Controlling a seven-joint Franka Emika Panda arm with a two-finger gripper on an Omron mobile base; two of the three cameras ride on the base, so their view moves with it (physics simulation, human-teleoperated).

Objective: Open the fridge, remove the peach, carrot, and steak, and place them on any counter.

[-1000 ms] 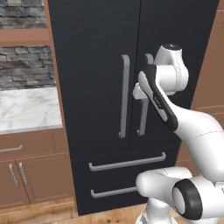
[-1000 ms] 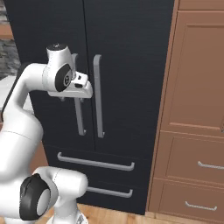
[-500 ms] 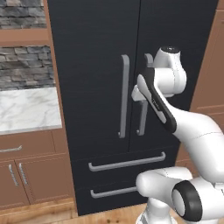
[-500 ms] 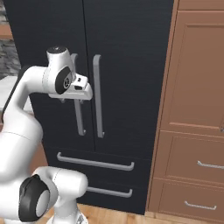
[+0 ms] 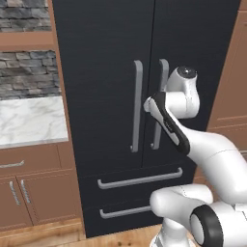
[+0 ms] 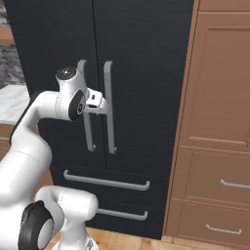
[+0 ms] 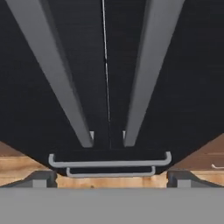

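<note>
Counter (image 5: 29,118): at my far left, a white marble slab on brown cabinets under a stone wall. This is where I expect the food to end up.
Fridge (image 5: 111,72): the tall black unit in the middle, both upper doors shut flush. The thin seam between them runs straight in the hand view, and the two drawers below are closed too.
Left door handle (image 5: 137,106): a long grey bar, untouched as far as I can see.
Right door handle (image 5: 161,103): the matching bar just past the seam. My wrist sits in front of it in the left base view.
Gripper (image 6: 100,104): close to the doors at handle height, aimed between the two bars. The jaws are spread wide, with nothing between them — the hand view shows both tips apart at the bottom edge.
Tall cabinets (image 6: 219,122): brown wood to the right of the fridge, with drawers below.
Peach, carrot, steak: presumably behind the shut doors.
Progress: I judge this to be the very start — I am lining up on a handle. The door must still be pulled open, then all three items carried out to the slab.
</note>
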